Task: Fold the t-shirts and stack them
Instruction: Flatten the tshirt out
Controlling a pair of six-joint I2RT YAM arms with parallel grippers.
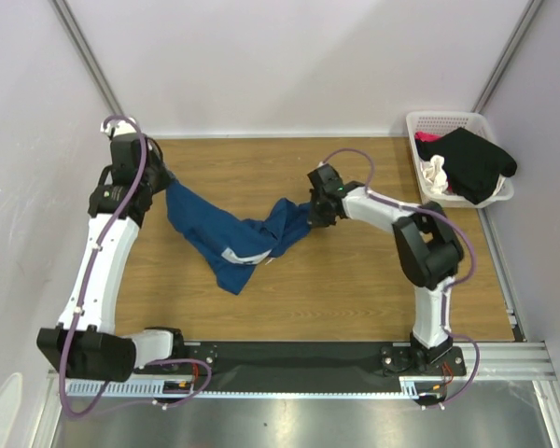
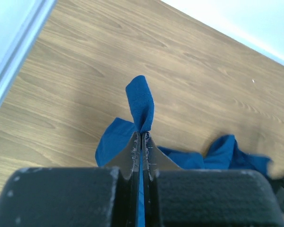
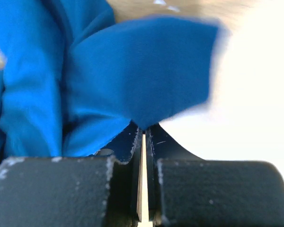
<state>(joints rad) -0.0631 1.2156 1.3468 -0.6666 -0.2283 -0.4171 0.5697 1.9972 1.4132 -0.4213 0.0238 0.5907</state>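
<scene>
A dark blue t-shirt [image 1: 226, 235] hangs crumpled between my two arms over the wooden table [image 1: 355, 280]. My left gripper [image 1: 159, 179] is shut on its left end; in the left wrist view the blue cloth [image 2: 140, 101] sticks out past the pinched jaws of that gripper [image 2: 141, 135]. My right gripper [image 1: 310, 217] is shut on the shirt's right end, and the right wrist view shows blue cloth [image 3: 132, 75] bunched at the tips of the gripper [image 3: 144, 128]. More t-shirts, black [image 1: 471, 161], cream-white [image 1: 436, 174] and pink [image 1: 426, 138], lie in the basket.
A white lattice basket [image 1: 448, 121] stands at the table's back right corner. White walls close in on the left, back and right. A black rail [image 1: 289, 355] with the arm bases runs along the near edge.
</scene>
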